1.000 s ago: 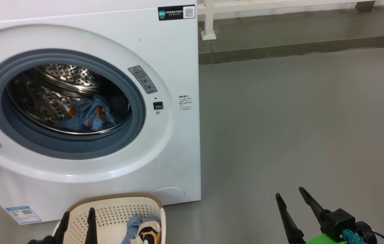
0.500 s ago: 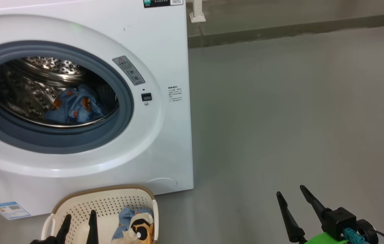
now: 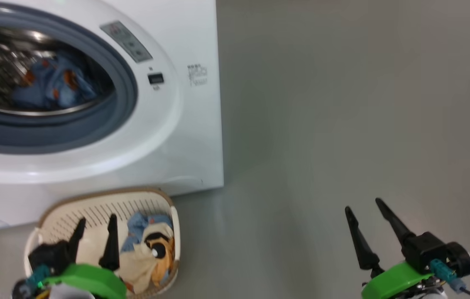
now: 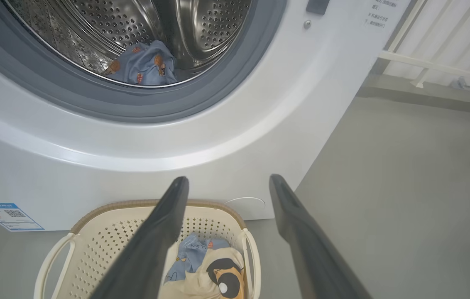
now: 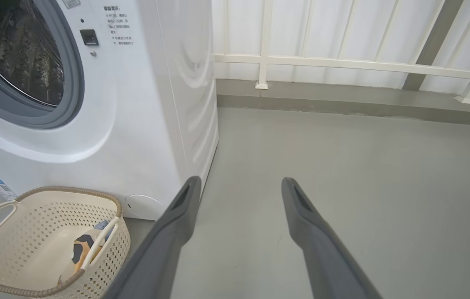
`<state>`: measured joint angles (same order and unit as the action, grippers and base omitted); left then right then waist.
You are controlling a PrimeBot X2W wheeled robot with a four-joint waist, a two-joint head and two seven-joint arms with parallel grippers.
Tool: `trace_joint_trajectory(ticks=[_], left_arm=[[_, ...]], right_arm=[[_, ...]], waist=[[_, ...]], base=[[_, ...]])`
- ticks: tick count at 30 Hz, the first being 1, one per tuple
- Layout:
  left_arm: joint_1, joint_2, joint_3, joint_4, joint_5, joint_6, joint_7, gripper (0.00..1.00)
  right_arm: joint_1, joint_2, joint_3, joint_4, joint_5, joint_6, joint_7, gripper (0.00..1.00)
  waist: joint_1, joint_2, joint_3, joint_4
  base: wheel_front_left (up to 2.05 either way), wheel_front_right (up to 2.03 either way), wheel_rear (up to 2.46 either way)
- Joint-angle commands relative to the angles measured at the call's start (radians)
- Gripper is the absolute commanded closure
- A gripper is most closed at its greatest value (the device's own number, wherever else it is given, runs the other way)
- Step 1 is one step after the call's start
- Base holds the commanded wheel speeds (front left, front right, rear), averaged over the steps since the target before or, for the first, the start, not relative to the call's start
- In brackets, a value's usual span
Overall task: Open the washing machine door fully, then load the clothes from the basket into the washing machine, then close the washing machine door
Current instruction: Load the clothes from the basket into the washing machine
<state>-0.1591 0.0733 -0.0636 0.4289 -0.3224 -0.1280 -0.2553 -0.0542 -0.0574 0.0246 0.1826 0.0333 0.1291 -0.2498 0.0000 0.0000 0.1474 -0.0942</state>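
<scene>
Washing machine [image 3: 185, 137] at far left, white front, standing on the grey floor [image 3: 343, 104]. Its mouth is uncovered: grey rubber ring [image 3: 125, 95] around the perforated steel drum [image 4: 201, 25]. One blue printed garment [image 4: 145, 66] lies low in the drum, just behind the ring's lower lip. Head view is motion-blurred, wrist views sharp.

Basket [image 3: 168, 203] is on the floor at near left, just in front of the machine's lower front; can't tell if they touch. It is cream with perforated sides, a brown rim and white side handles. Clothes are bunched against its right side: cream and orange piece [image 3: 152, 253] with a big cartoon face on top, blue fabric [image 3: 139, 224] poking out on its far side.

Left pincer [image 3: 97, 219]: the two dark fingers are spread apart with nothing between them. It hangs over the basket's left half, tips pointing toward the machine. No contact with the clothes seen.

Right pincer [image 3: 363, 204]: fingers spread apart, gripping nothing. It is over bare floor at near right, well apart from basket and machine.

Blue sticker [image 4: 8, 216] sits low on the left of the machine's front. White railing [image 5: 343, 64] runs along the far edge of the floor, right of the machine.
</scene>
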Motion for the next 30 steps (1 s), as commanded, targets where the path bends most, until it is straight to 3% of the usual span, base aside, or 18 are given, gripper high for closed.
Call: trace_joint_trajectory(ticks=[1,13,20,30], left_arm=[[-0.070,0.036,0.023,0.010,-0.009,-0.003,-0.006,0.00],[-0.308,0.129,-0.037,0.259,-0.033,-0.003,-0.006,0.00],[-0.426,0.191,-0.135,0.421,-0.061,-0.003,-0.006,0.00],[-0.545,0.229,-0.278,0.605,-0.177,-0.003,0.057,0.00]], right_arm=[[-0.040,-0.002,0.015,-0.037,-0.011,0.002,-0.012,0.00],[-0.097,0.006,0.006,-0.089,-0.002,0.002,-0.012,0.00],[-0.119,0.007,0.015,-0.107,0.034,0.002,-0.012,0.00],[-0.132,0.007,0.029,-0.121,0.055,0.002,-0.012,0.00]], waist=[[0.0000,0.0000,0.147,-0.031],[0.0000,0.0000,0.367,-0.096],[0.0000,0.0000,0.454,-0.137],[0.0000,0.0000,0.532,-0.167]], base=[[0.00,0.00,0.00],[0.00,0.00,0.00],[0.00,0.00,0.00],[0.00,0.00,0.00]])
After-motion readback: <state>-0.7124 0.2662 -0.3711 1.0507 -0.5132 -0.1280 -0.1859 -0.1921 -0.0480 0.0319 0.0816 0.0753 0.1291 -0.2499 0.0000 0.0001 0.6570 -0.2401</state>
